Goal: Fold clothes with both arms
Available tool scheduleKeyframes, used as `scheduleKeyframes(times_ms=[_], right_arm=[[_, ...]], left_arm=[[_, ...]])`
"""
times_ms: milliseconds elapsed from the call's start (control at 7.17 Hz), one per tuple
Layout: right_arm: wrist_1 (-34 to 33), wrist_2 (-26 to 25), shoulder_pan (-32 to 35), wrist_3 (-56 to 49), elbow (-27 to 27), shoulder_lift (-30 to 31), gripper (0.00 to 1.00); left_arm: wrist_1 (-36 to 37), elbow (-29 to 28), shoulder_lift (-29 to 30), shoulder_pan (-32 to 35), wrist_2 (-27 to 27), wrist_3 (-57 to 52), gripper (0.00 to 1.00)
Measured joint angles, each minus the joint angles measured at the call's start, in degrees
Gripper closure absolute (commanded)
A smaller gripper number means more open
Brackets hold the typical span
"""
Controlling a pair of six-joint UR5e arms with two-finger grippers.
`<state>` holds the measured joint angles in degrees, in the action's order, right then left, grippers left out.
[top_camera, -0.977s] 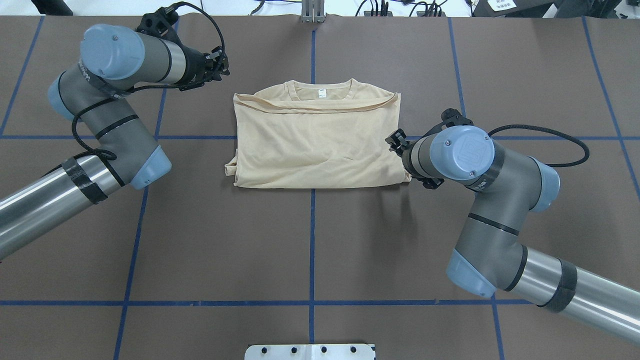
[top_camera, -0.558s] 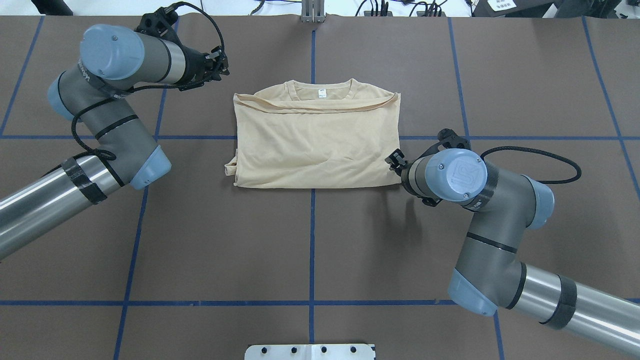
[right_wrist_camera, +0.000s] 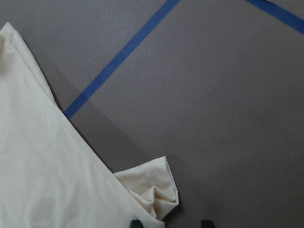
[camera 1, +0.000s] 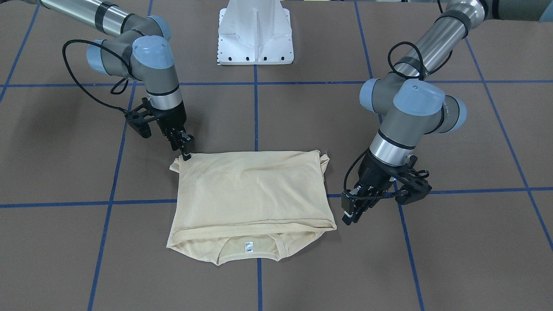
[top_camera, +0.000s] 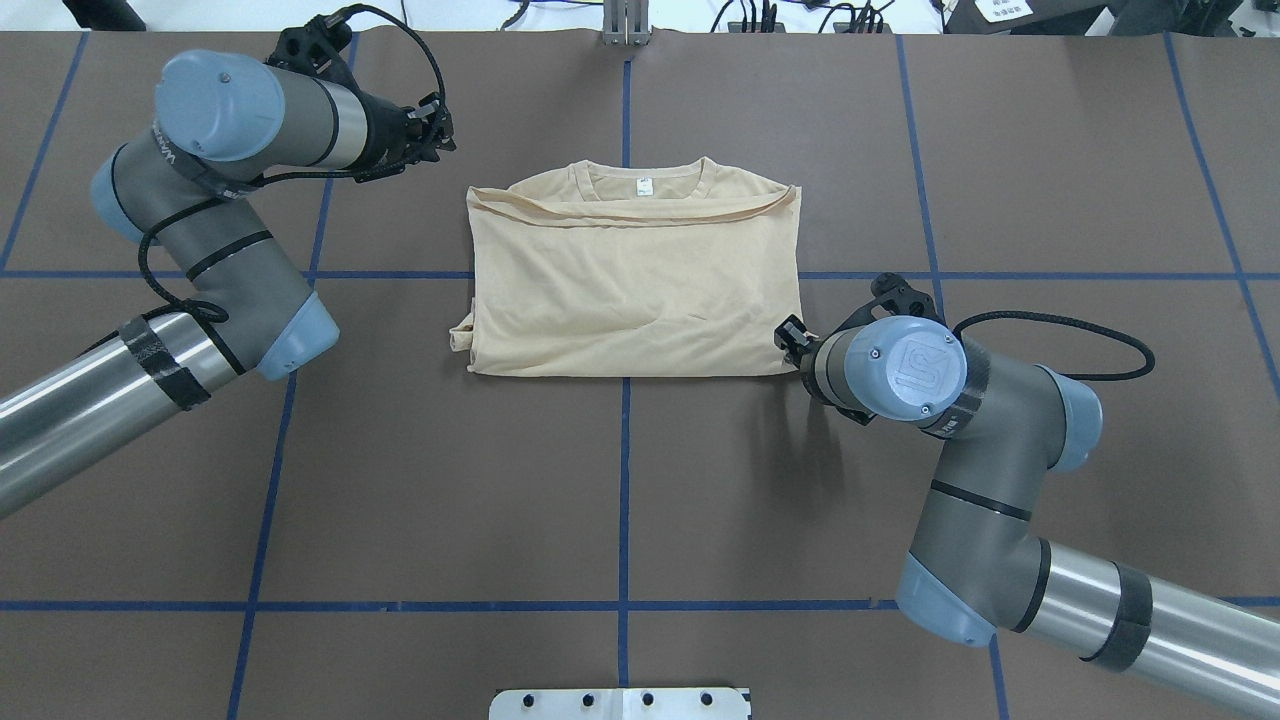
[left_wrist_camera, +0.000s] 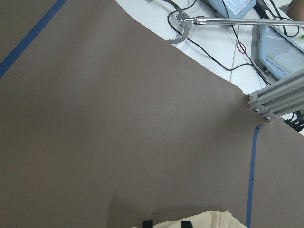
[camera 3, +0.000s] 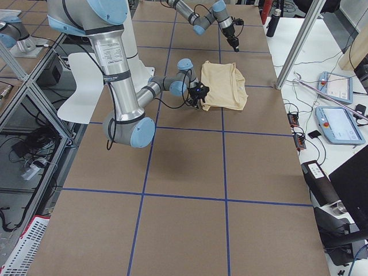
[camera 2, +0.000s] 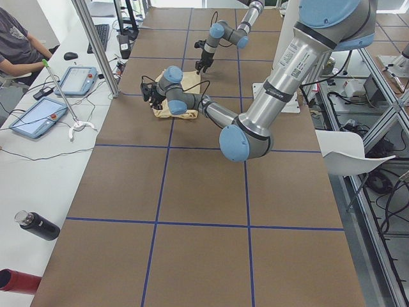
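The cream-yellow shirt (top_camera: pixel 630 290) lies folded into a rectangle at the table's centre, with the collar and white neck label (top_camera: pixel 643 185) at the far edge. Its print is hidden. My left gripper (top_camera: pixel 447 128) hovers just off the far left corner, also in the front view (camera 1: pixel 351 214). Its fingertips (left_wrist_camera: pixel 147 223) stand apart and hold nothing. My right gripper (top_camera: pixel 785 335) is open at the near right corner (right_wrist_camera: pixel 152 190), which lies bunched between the open jaws. It also shows in the front view (camera 1: pixel 186 151).
The white pedestal base (camera 1: pixel 255 34) stands at the robot's edge of the table. A metal post (top_camera: pixel 625 25) rises at the far edge. An operators' bench with tablets (camera 2: pixel 38 118) and a seated person (camera 2: pixel 16 38) lies beyond it.
My right gripper has come down and slightly toward the robot, onto the shirt's near right corner. The left arm has barely shifted. The shirt has not moved.
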<state>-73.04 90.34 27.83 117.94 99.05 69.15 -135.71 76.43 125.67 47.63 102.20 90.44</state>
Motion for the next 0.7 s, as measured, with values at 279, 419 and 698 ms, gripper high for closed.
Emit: scheduleKeyframes(times_ms=[279,419,698], right_arm=[[0.00,-0.05,-0.01,0.02,0.74,0.35,1.00],[0.00,0.02,0.06,-0.05,1.64,0.78,1.00],[0.00,0.26,0.11,0.00,3.45,1.50,1.00]], left_arm=[[0.02,0.03,0.01,0.00,0.02,0.00,0.68],[0.04,0.04,0.00,0.00,0.02,0.00,0.68],[0.01,0.04,-0.06,0.00,0.02,0.00,0.68]])
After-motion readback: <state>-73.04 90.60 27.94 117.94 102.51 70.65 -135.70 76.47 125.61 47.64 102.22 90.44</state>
